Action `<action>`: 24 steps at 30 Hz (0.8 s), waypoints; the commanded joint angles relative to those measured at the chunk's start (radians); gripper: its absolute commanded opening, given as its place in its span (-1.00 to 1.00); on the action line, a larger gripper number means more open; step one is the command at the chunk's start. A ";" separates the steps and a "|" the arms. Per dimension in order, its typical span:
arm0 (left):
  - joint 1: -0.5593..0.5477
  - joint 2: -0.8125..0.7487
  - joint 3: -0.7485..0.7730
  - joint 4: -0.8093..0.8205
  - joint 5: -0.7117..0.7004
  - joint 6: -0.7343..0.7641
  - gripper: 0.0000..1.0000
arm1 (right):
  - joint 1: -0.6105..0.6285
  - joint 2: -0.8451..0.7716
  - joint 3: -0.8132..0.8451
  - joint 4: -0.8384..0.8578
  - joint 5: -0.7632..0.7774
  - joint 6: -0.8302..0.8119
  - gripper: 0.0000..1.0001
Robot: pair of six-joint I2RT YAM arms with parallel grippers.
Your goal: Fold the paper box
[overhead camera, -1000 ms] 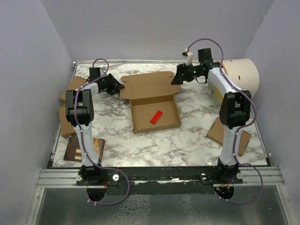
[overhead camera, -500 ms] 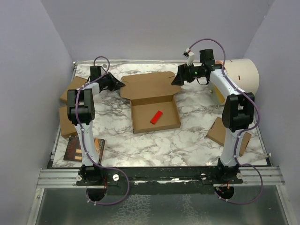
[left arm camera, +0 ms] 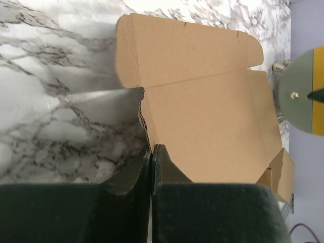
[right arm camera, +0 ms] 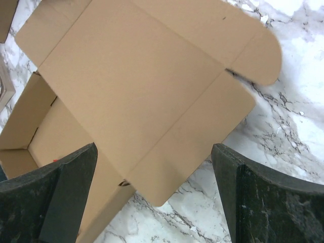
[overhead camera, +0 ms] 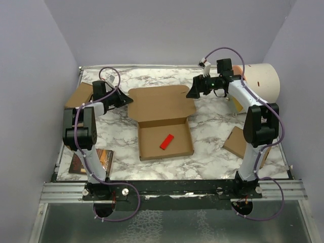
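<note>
Two robot arms flank an open paper box (overhead camera: 158, 105) lying mid-counter (overhead camera: 212, 149), its lid flat back and a small red block (overhead camera: 166, 141) in its tray. At the lid's left edge the left tool (overhead camera: 126, 100) is pinched shut on the cardboard. Over the lid's right flap the right tool (overhead camera: 192, 91) gapes wide, empty. Lid-closing looks underway; the next move likely calls for swinging the lid forward over the tray.

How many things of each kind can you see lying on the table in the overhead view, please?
paper box: 1
small cardboard boxes: 2 in plain sight; the left arm may hide more
red block: 1
cream cylinder: 1
dark book: 1
Total: 6 that can be made out
</note>
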 commanded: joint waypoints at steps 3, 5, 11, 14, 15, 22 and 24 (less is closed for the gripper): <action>0.027 -0.199 -0.190 0.172 -0.032 0.142 -1.00 | -0.002 -0.021 -0.008 0.061 -0.040 -0.021 0.91; 0.029 -0.250 -0.234 0.188 -0.048 0.164 -1.00 | -0.002 -0.012 -0.016 0.068 -0.029 -0.007 0.90; 0.029 -0.349 -0.312 0.247 -0.088 0.207 -1.00 | -0.001 -0.002 -0.057 0.114 0.000 0.053 0.89; 0.029 -0.367 -0.334 0.296 -0.076 0.211 -1.00 | -0.001 0.013 -0.063 0.133 -0.025 0.085 0.88; 0.029 -0.373 -0.341 0.312 -0.073 0.211 -1.00 | -0.001 0.025 -0.049 0.127 -0.027 0.088 0.87; 0.029 -0.407 -0.384 0.388 -0.059 0.229 -1.00 | -0.001 0.076 0.027 0.097 -0.045 0.106 0.77; 0.030 -0.415 -0.396 0.417 -0.059 0.229 -1.00 | -0.001 0.084 0.032 0.098 -0.054 0.110 0.71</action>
